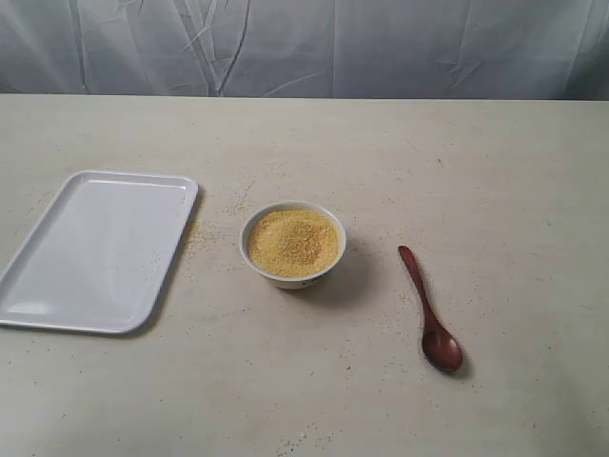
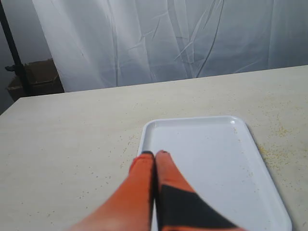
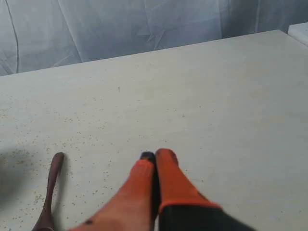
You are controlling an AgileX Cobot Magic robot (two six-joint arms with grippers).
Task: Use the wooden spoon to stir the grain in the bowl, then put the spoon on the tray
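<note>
A small white bowl stands mid-table, filled with yellow grain. The dark wooden spoon lies flat on the table to its right, scoop end toward the front; its handle shows in the right wrist view. The white tray lies at the left, with nothing on it. Neither gripper appears in the exterior view. My left gripper is shut with nothing in it, short of the tray's near edge. Shut and holding nothing, my right gripper hangs over bare table beside the spoon.
Loose grain specks are scattered on the beige table around the bowl and tray. A wrinkled white curtain hangs behind the table's far edge. A cardboard box sits beyond the table at one side.
</note>
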